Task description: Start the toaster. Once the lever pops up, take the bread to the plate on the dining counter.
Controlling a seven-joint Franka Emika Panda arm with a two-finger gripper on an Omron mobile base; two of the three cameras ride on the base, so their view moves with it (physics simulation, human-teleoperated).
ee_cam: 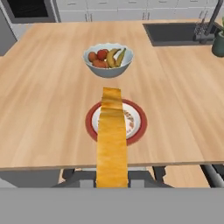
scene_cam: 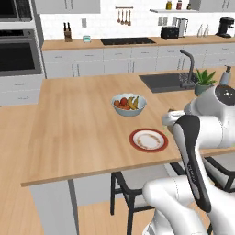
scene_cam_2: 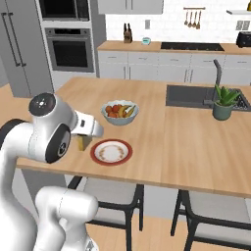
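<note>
The bread is clamped in the hand, seen edge-on in the hand view as a golden-tan strip running up from the fingertips. It hangs over the near edge of the table, and its far end lies over the plate in that view; how high it sits above the plate cannot be told. In the right base view a small tan piece shows just left of the plate, under the arm's wrist.

Judging by its look, the slice is light, thin and stiff, and likely brittle. A grip on one edge with the flat faces between the fingers suits it, and a hard squeeze could crack it.

The plate sits near the table's near edge. Beyond it stands a white fruit bowl. To the far right are the sink and a potted plant. The toaster stands on the far worktop against the wall.
</note>
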